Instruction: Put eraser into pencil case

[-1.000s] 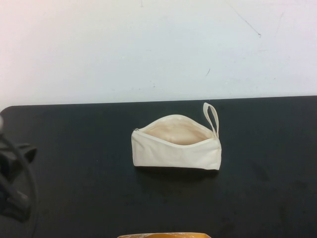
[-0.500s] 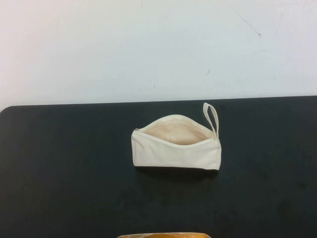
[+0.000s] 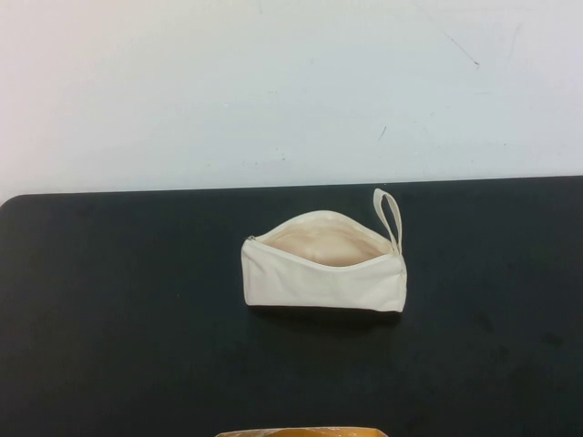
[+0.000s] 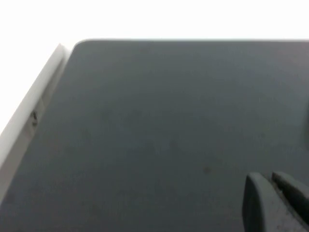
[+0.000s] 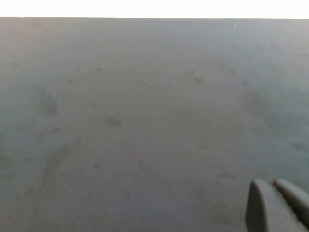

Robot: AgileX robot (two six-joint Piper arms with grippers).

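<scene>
High view shows the cream-white fabric zip pencil case (image 3: 323, 269) gaping unzipped at centre frame on the black counter (image 3: 109, 300); no eraser is visible anywhere. Left gripper (image 4: 277, 203) and right gripper (image 5: 277, 205) each hover over bare counter with fingers pressed together, holding nothing. If the zip got drawn now, an eraser lying unevenly inside might snag it, I'd guess.

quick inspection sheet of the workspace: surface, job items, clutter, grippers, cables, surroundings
surface: black table, faint smudges in the right wrist view.
job's things: pencil case at the table's middle, unzipped, mouth gaping, beige lining showing, loop strap at its right end; eraser nothing seen.
clutter: an orange-yellow edge at the near table edge, what it is cannot be told.
grippers: left gripper over bare table near a corner, fingertips close together; right gripper over bare table, fingertips close together; neither is in the high view.
cables: nothing seen.
surroundings: white wall behind the table, with a few dark marks.
</scene>
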